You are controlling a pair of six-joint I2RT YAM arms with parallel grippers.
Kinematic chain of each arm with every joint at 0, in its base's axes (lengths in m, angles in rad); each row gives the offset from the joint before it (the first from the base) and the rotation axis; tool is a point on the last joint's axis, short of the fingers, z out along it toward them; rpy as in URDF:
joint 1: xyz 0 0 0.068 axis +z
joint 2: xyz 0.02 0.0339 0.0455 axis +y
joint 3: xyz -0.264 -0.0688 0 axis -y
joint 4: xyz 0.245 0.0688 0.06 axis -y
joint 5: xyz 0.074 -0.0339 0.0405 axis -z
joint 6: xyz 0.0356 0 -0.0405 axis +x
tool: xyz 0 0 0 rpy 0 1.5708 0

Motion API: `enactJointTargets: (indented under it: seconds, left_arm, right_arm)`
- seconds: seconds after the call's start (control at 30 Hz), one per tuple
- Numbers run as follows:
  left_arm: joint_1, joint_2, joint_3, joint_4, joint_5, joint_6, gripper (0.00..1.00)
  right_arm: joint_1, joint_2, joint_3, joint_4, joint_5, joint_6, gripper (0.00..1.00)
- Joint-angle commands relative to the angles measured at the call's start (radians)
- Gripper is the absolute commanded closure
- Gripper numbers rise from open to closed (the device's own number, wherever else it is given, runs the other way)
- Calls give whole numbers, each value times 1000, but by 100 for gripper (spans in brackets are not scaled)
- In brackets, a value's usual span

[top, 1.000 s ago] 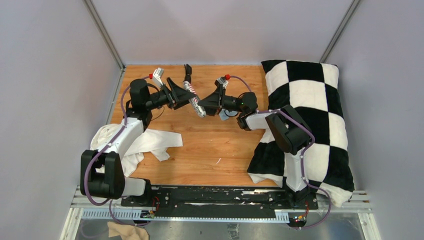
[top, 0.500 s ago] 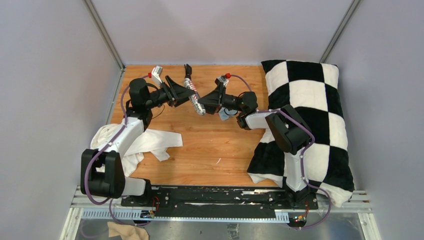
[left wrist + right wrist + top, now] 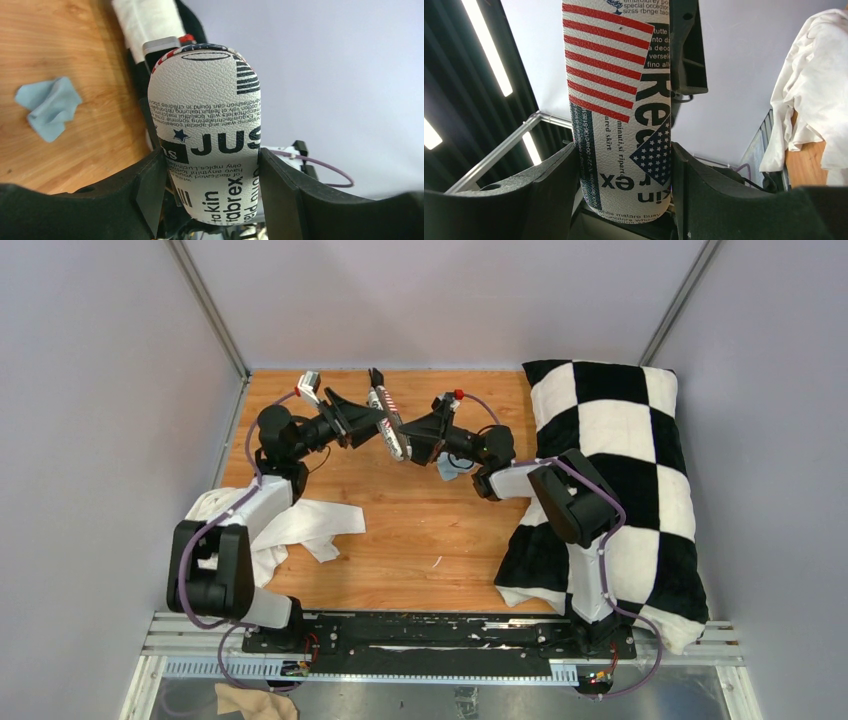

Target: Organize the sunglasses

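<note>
A white case (image 3: 388, 425) printed with black text and red stripes hangs above the table between both arms. My left gripper (image 3: 372, 422) is shut on one long side of it and the fingers press both sides of the case (image 3: 210, 130). On the opposite long side my right gripper (image 3: 410, 445) is shut on the case (image 3: 616, 100). The sunglasses (image 3: 376, 377), small and black, lie on the wood just beyond the case, near the back wall. They are in neither wrist view.
A light-blue cloth (image 3: 447, 470) (image 3: 47, 107) lies on the wood under the right wrist. A black-and-white checkered pillow (image 3: 610, 490) fills the right side. White fabric (image 3: 290, 530) (image 3: 814, 90) is heaped at the left, by the left arm.
The left gripper's jaws have closed onto the case. Both arms have carried the case a little toward the back wall. The sunglasses have stayed put.
</note>
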Motion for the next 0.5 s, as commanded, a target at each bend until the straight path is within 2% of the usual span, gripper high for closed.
enactJointTargets:
  seconds: [0.0, 0.03, 0.07, 0.1, 0.47]
  left_arm:
    - [7, 118, -44, 745, 78, -335, 100]
    - [12, 163, -43, 874, 78, -428, 100]
    - [14, 205, -35, 927, 92, -503, 100]
    - [15, 222, -29, 933, 104, -512, 100]
    - [55, 170, 2, 931, 198, -436, 100]
  right_arm:
    - [16, 30, -27, 23, 91, 200, 100]
    - [17, 32, -32, 23, 103, 217, 100]
    - [16, 33, -34, 23, 114, 234, 100]
    - [16, 35, -37, 22, 124, 255, 100]
    - [17, 30, -55, 22, 210, 372, 100]
